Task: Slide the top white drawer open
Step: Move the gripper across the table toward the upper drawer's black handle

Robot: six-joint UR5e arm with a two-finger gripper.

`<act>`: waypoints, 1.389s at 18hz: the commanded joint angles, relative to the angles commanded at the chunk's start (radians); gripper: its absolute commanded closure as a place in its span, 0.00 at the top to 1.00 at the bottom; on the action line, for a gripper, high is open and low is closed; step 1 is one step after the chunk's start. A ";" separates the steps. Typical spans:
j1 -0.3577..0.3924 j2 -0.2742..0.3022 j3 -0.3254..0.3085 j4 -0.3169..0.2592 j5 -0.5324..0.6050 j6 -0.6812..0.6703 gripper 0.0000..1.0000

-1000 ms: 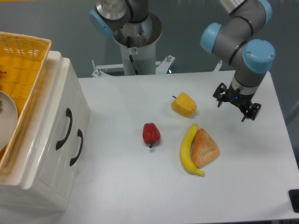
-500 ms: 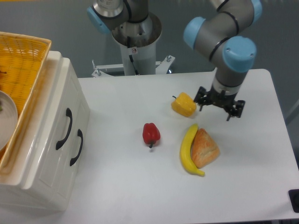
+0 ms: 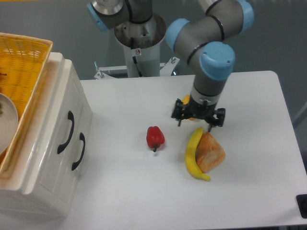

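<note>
Nearest the camera, the front edge of the white bench (image 3: pixel 144 201) shows bare, with a small dark object (image 3: pixel 302 205) cut off at the lower right corner. At the lower left stands the cream-white drawer cabinet (image 3: pixel 45 191), glossy and panelled, resting on the bench and turned so its front faces right. Two curved black handles sit on that front: the lower drawer's handle (image 3: pixel 79 151) closer to the viewer and the handle (image 3: pixel 66 132) of the top white drawer (image 3: pixel 72 103) just beyond it. Both drawer fronts lie flush with the cabinet, so the top white drawer is closed.

Mid-bench, a yellow banana (image 3: pixel 193 154) lies curved beside a wedge of bread (image 3: pixel 209 152), the two touching. To their left, apart from them, a red bell pepper (image 3: pixel 155 137) lies with its stem towards the viewer.

Just beyond the banana's far tip hangs the gripper (image 3: pixel 198 118), pointing down, its fingers (image 3: pixel 179 118) spread apart with nothing between them. It is well apart from the cabinet. A yellow bell pepper (image 3: pixel 187 103) is mostly hidden behind the gripper, only a little showing.

On top of the cabinet sits a yellow wicker basket (image 3: pixel 29 62), holding a pale round dish (image 3: pixel 7 120) seen only in part. The grey and blue arm (image 3: pixel 211 43) bends up from the gripper to its base column (image 3: pixel 140 48) at the far edge of the bench.
</note>
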 joint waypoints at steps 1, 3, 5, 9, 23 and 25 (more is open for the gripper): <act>-0.014 -0.002 0.000 -0.002 -0.009 -0.031 1.00; -0.034 0.000 0.003 -0.003 -0.055 -0.083 1.00; -0.057 0.002 0.012 -0.035 -0.103 -0.105 1.00; -0.126 0.000 0.040 -0.123 -0.136 -0.106 1.00; -0.244 -0.002 0.075 -0.204 -0.279 -0.204 1.00; -0.247 -0.002 0.075 -0.203 -0.282 -0.204 1.00</act>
